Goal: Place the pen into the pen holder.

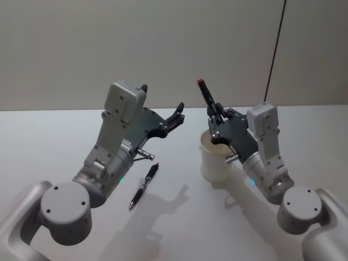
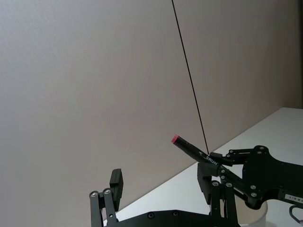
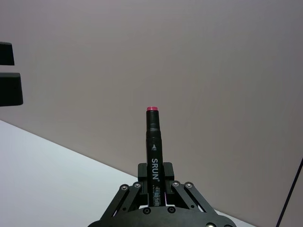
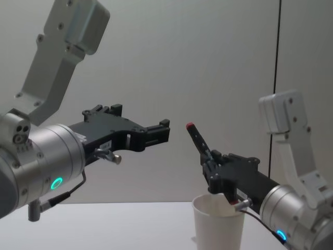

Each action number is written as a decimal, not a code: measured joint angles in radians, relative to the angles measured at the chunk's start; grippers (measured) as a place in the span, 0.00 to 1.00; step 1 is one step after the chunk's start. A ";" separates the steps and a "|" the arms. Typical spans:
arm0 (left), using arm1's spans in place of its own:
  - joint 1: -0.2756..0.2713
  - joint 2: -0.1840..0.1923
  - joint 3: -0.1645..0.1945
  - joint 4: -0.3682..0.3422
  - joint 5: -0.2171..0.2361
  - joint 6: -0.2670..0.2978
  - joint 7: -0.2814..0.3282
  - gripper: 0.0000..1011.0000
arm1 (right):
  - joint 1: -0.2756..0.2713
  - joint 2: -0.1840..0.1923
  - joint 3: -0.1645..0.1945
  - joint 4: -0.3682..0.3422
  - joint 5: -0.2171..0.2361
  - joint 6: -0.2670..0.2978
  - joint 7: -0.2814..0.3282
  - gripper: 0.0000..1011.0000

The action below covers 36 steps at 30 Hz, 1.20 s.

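Note:
My right gripper (image 1: 213, 115) is shut on a black marker pen (image 1: 205, 93) with a red end, held tilted just above the white paper cup pen holder (image 1: 215, 160). In the chest view the marker (image 4: 196, 138) points up and to the left from the gripper (image 4: 210, 161), which hangs over the cup's rim (image 4: 218, 204). The fingers hide the marker's lower end. My left gripper (image 1: 178, 114) is open in the air, left of the marker and level with it. A second, slimmer pen (image 1: 144, 186) lies on the table under my left arm.
The white table (image 1: 54, 136) runs back to a plain grey wall. A thin black cable (image 1: 276, 49) hangs down the wall behind my right arm.

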 joint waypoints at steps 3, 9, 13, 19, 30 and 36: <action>0.000 0.000 0.000 0.000 0.000 0.000 0.000 0.99 | 0.007 -0.002 0.000 0.015 0.000 -0.006 0.002 0.18; 0.000 0.000 0.000 0.000 0.000 0.000 0.000 0.99 | 0.024 -0.007 0.001 0.050 0.000 -0.019 0.008 0.28; 0.000 0.000 0.000 0.000 0.000 0.000 0.000 0.99 | 0.030 -0.009 0.001 0.065 0.005 -0.024 0.013 0.40; 0.000 0.000 0.000 0.000 0.000 0.000 0.000 0.99 | 0.034 -0.011 0.001 0.077 0.012 -0.030 0.019 0.60; 0.000 0.000 0.000 0.000 0.000 0.000 0.000 0.99 | 0.029 -0.010 -0.001 0.074 0.023 -0.032 0.024 0.92; 0.000 0.000 0.000 0.000 0.000 0.000 0.000 0.99 | 0.018 -0.008 -0.002 0.055 0.031 -0.028 0.025 0.99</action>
